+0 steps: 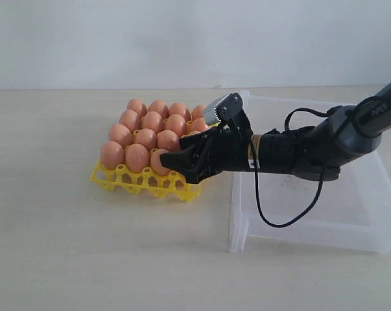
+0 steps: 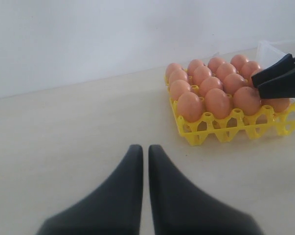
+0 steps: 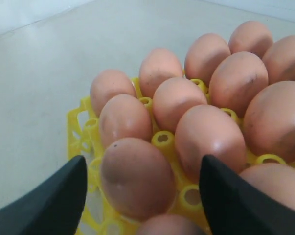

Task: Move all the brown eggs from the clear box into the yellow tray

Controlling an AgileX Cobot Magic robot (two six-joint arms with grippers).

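Right claw: your right claw (image 3: pixel 143 169) is spread, one finger on each side of an egg (image 3: pixel 137 178) seated in an edge row of the yellow tray (image 1: pixel 140 183). I cannot tell whether the fingers touch it.
Left claw: your left claw (image 2: pixel 143 196) is pressed together and empty, over bare surface (image 1: pixel 85 259) well apart from the tray.
Brown eggs: the brown eggs (image 1: pixel 153 121) fill the tray's cups. None shows in the clear box (image 1: pixel 312 230) just beside the tray, though your arm hides part of its floor.
Risk, drag: if you pull back low, a finger may catch that egg and roll it out of its cup, or tug the tray.
Risk, knock: if you swing sideways, you may clip the eggs next to it.
Risk, miscount: the claw hides one corner cup, so check it before you stop.
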